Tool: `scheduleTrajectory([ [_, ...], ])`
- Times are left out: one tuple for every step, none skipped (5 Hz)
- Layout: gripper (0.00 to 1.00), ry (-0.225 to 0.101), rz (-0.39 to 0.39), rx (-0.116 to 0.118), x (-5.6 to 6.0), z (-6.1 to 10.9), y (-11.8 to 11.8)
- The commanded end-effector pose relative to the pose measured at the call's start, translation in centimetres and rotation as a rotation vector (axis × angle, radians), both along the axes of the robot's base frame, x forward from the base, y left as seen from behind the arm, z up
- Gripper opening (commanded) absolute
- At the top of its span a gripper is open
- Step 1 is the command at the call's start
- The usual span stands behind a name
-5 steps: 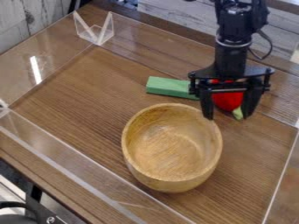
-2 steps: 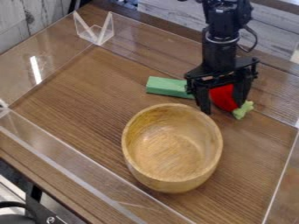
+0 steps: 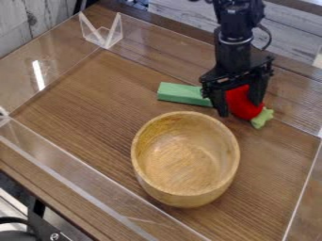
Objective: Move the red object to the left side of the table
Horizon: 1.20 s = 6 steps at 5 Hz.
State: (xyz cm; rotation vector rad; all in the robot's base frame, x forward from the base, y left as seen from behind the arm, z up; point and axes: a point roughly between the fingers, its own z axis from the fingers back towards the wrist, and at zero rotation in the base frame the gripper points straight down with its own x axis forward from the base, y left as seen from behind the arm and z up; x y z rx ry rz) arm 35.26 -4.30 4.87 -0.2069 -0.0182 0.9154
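A: Where's the strawberry (image 3: 247, 104)?

B: Far right part of the table (image 3: 88, 104), just past the rim of the wooden bowl (image 3: 185, 157). It sits on the wood, red body facing us, green leafy tip poking out to the right.

A: Gripper (image 3: 235, 93)?

B: Pointing nearly straight down, right over the strawberry. Jaws spread wide, one black finger on each side of the red body. Nothing clamped (can't tell if a finger touches the fruit, the gap is too tight to read from this angle).

A: So not lifted.

B: No. Fruit looks to be resting on the table, fingertips down near the surface.

A: Anything else close by?

B: Flat green block (image 3: 182, 92) lying on the table just left of the gripper, near the left finger. Bowl is upright and nearer the camera than both; it looks apart from the strawberry.

A: Left side?

B: Bare wood grain with the clear side wall (image 3: 51, 71) running along it, plus a small clear folded stand (image 3: 101, 31) at the far left corner. Well apart from the strawberry.
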Motion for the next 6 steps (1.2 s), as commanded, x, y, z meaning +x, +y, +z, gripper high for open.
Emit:
scheduleTrajectory([
  [1.00, -0.062, 0.076, 0.000, 1.7, 1.4, 1.4],
  [1.00, -0.061, 0.132, 0.010, 2.3, 1.0, 2.2],
  [1.00, -0.061, 0.065, 0.018, 2.6, 0.3, 0.7],
  [1.00, -0.062, -0.001, 0.027, 2.5, -0.3, -0.9],
  [1.00, -0.065, -0.065, 0.035, 2.4, -0.6, -2.2],
  [1.00, -0.067, -0.040, 0.041, 2.0, -0.5, -3.1],
])
